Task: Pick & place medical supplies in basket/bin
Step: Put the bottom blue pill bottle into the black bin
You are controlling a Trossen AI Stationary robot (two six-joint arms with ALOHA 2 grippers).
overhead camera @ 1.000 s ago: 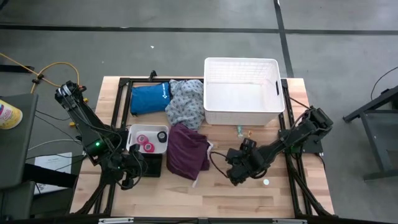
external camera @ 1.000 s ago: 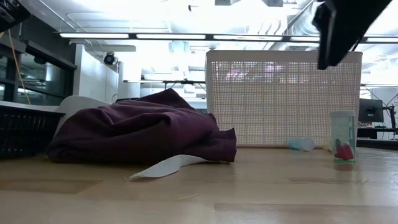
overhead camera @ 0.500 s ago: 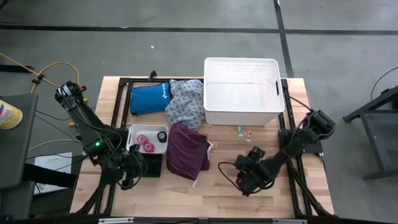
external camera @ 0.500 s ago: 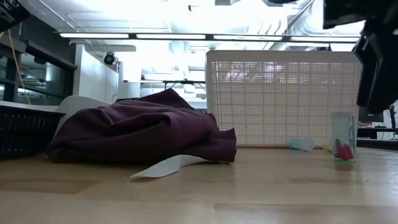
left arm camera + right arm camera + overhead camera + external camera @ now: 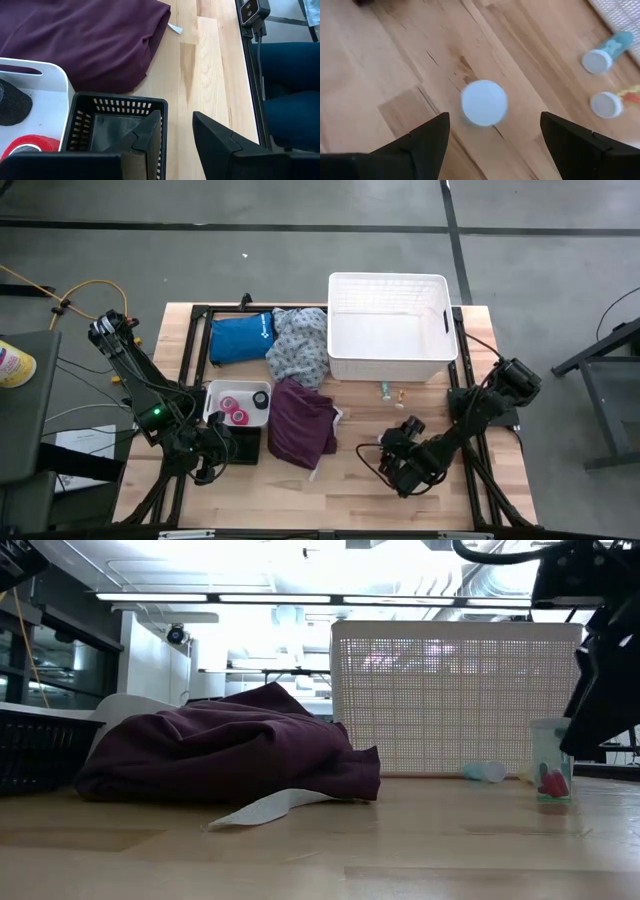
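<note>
Pale wood planks form the table [image 5: 340, 485], and the right gripper [image 5: 405, 472] hangs low over its 5 o'clock area, fingers [image 5: 420, 142] spread wide with nothing between them. Straight beneath it lies a small white round piece [image 5: 484, 102] on bare wood, framed between the 2 fingers but not touched. Towards 1 o'clock from that gripper, 2 tiny vials [image 5: 391, 391] lie just in front of the large white lattice basket [image 5: 388, 327], which sits at the table's 1 o'clock. In the low view a clear vial [image 5: 550, 760] with something red inside stands upright well in front of the basket wall.

The maroon garment [image 5: 302, 423] is heaped at the table's centre, with the grey-patterned one [image 5: 297, 345] at 12 o'clock from it and a blue pouch [image 5: 241, 337] at 11 o'clock. The small white tray [image 5: 236, 402], at 9 o'clock, holds pink rolls [image 5: 233, 408] and a dark round item [image 5: 261, 397].

The left gripper [image 5: 205, 463] waits at 8 o'clock beside the black mesh crate [image 5: 112, 125], its fingers [image 5: 147, 137] narrowly parted and pinching nothing.
</note>
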